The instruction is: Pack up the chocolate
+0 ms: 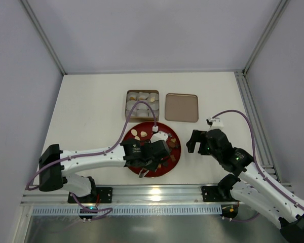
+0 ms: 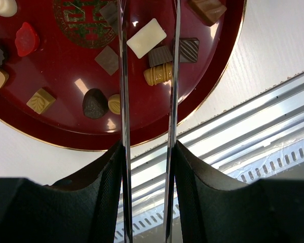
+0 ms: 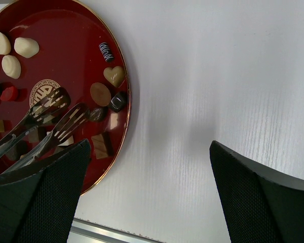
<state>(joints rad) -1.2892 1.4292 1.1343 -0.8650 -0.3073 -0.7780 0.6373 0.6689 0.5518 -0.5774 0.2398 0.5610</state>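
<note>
Chocolates in dark brown, tan and cream lie on a round red plate (image 1: pixel 174 137). My left gripper (image 1: pixel 151 153) is over the plate's near part and is shut on metal tongs (image 2: pixel 123 96). The tong blades stand apart. Between them lie a white rectangular chocolate (image 2: pixel 146 38), a dark ridged one (image 2: pixel 160 55) and a tan barrel-shaped one (image 2: pixel 158 74). The tongs' forked ends (image 3: pixel 46 108) show in the right wrist view above the plate (image 3: pixel 66 55). My right gripper (image 1: pixel 197 142) is open and empty over bare table, right of the plate.
An open tin box (image 1: pixel 142 105) with white paper cups and a few chocolates stands behind the plate. Its tan lid (image 1: pixel 181 107) lies to its right. A metal rail (image 2: pixel 253 121) runs along the table's near edge.
</note>
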